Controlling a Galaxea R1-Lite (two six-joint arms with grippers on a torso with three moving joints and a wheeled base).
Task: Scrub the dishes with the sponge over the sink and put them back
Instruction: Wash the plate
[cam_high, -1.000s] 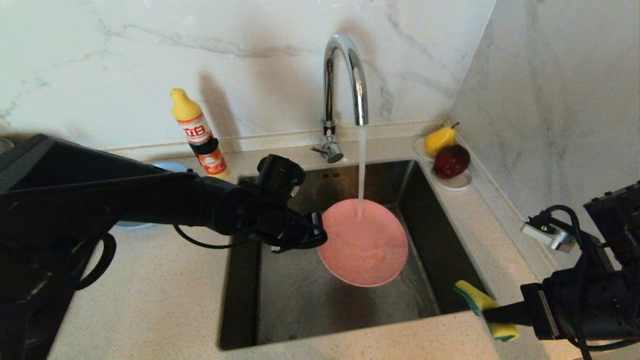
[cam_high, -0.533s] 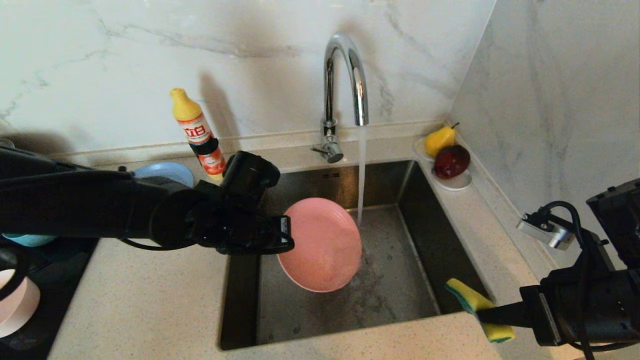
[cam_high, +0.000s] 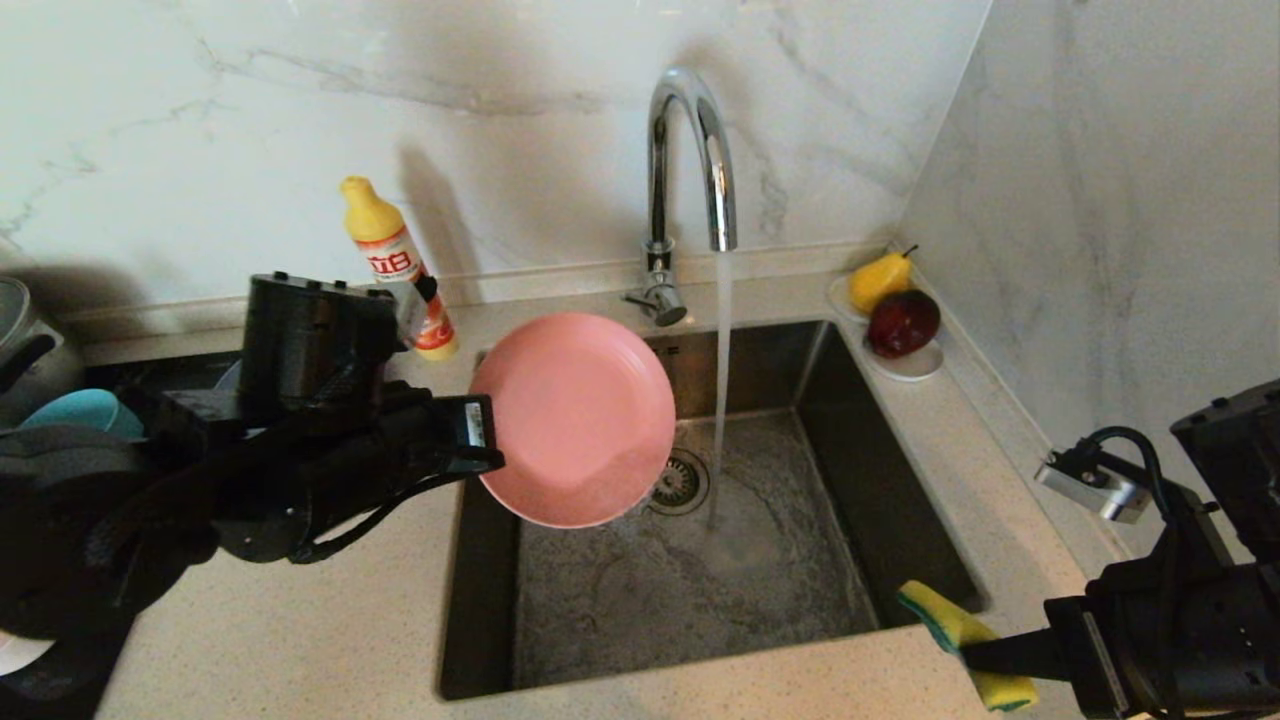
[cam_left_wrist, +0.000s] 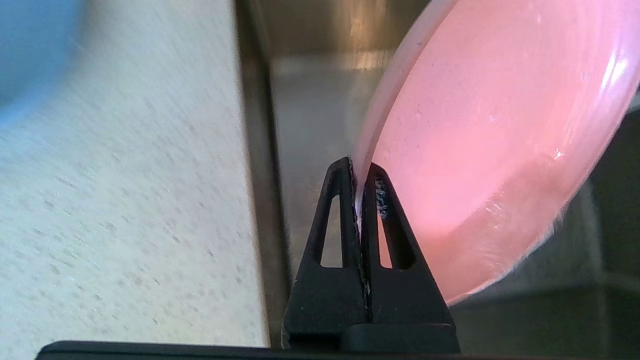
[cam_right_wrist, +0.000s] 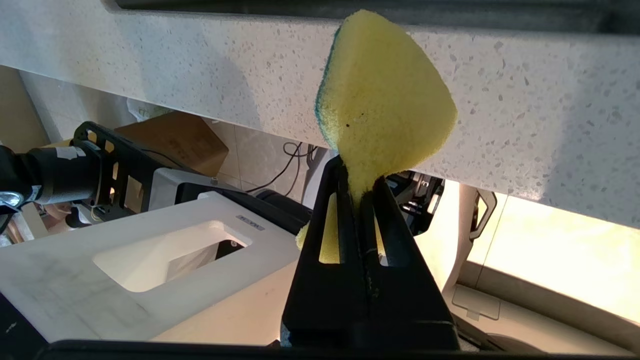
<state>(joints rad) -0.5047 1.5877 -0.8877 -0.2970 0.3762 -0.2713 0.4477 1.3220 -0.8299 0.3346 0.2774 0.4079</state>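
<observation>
The sink (cam_high: 800, 600) has water running. At its 10 o'clock, the left gripper (cam_high: 480, 440) pinches the rim of the pink plate (cam_high: 575, 420). At 4 o'clock, the right gripper (cam_high: 975, 655) squeezes the sponge (cam_high: 945, 610).

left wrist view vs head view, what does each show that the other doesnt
Only the left wrist view shows water beading on the pink plate.

Only the head view shows the faucet running into the sink, the drain, the soap bottle, the fruit dish, and the right gripper holding the sponge.

Both show the plate, the counter and the sink's left edge.
</observation>
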